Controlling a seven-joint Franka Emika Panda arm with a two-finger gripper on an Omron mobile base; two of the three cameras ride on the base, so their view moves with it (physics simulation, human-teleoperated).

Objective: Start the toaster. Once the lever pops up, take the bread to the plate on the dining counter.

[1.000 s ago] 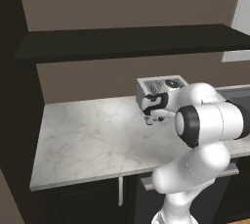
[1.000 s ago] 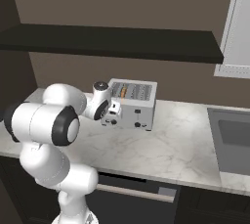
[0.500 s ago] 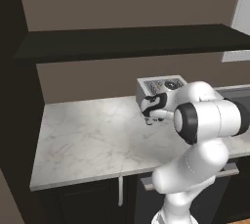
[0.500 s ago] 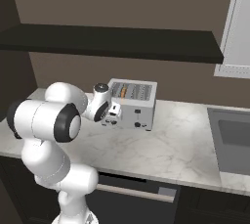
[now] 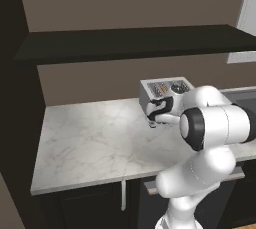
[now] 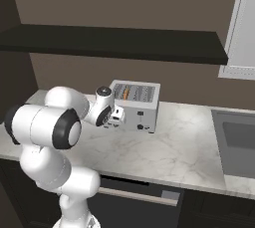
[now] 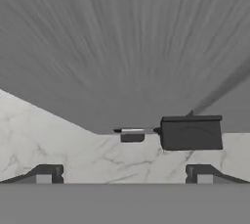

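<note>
Claw [image 7: 124,175] is wide open and empty, right up against the front of the toaster [image 6: 137,103] at the far side of the surface [image 6: 174,152]. The lever [image 7: 191,132] sits just ahead, slightly right.

Rendered scene, dim overall. Even, soft overhead light; marble counter [image 5: 90,138] is the brightest surface. Shelf [image 6: 114,43] and lower cabinets near black, detail lost. Faint shadow under toaster [image 6: 135,105]. Base views sharp, no glare. Hand view soft, close-up; toaster face streaked, with one diagonal shadow band at right.
</note>
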